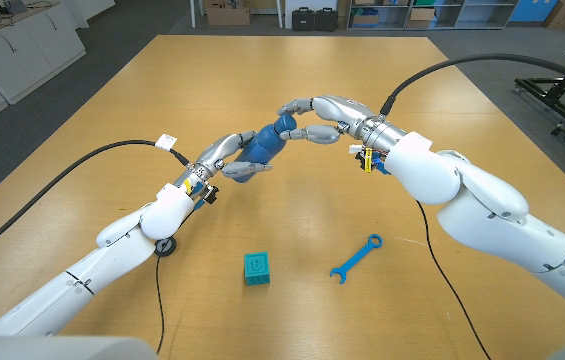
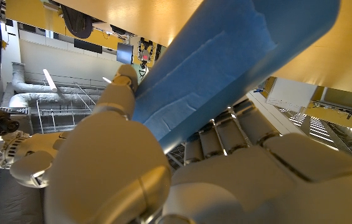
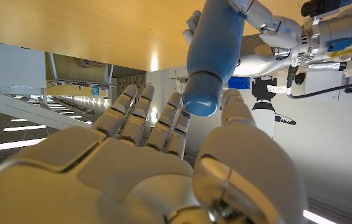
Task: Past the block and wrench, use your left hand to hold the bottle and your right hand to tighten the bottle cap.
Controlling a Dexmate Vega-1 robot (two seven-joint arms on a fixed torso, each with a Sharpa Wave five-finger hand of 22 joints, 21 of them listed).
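My left hand (image 1: 230, 160) grips the body of a blue bottle (image 1: 265, 142) and holds it tilted above the wooden table, past the block and the wrench, with the cap end (image 1: 285, 123) pointing towards my right hand (image 1: 320, 118). The right thumb and fingers close around the cap from both sides. In the right wrist view the cap (image 3: 199, 101) sits between the fingertips (image 3: 184, 117) and thumb of my right hand (image 3: 144, 168). In the left wrist view the bottle (image 2: 225, 68) lies across my left hand (image 2: 132, 168). A teal block (image 1: 256, 268) and a blue wrench (image 1: 357, 258) lie near the front.
The table (image 1: 292, 70) stretches bare to its far edge, with crates and shelves on the floor behind. Black cables trail from both arms. A small black round object (image 1: 165, 245) lies by my left forearm.
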